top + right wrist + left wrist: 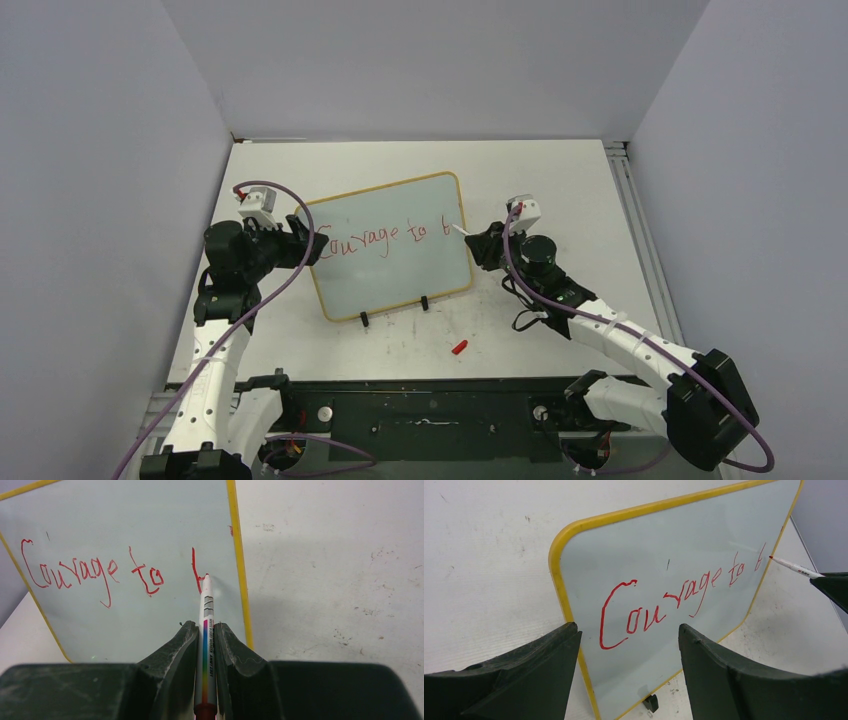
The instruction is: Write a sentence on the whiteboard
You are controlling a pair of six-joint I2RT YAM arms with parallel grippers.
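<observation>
The whiteboard [400, 275] with a yellow frame stands tilted on the table. The sentence [385, 238] in red reads "Courage to" plus a started "b"; it also shows in the left wrist view [664, 605] and the right wrist view [95, 572]. My left gripper [305, 242] is open, its jaws straddling the board's left edge [574, 630]. My right gripper [478, 240] is shut on a white marker [206, 630]. The marker's red tip touches the board at the "b", near the right frame. The marker also shows in the left wrist view [796, 568].
A red marker cap [459, 347] lies on the table in front of the board. Two black clip feet [364, 320] [425, 303] hold the board's lower edge. A metal rail [630, 200] runs along the table's right side. Grey walls close in on three sides.
</observation>
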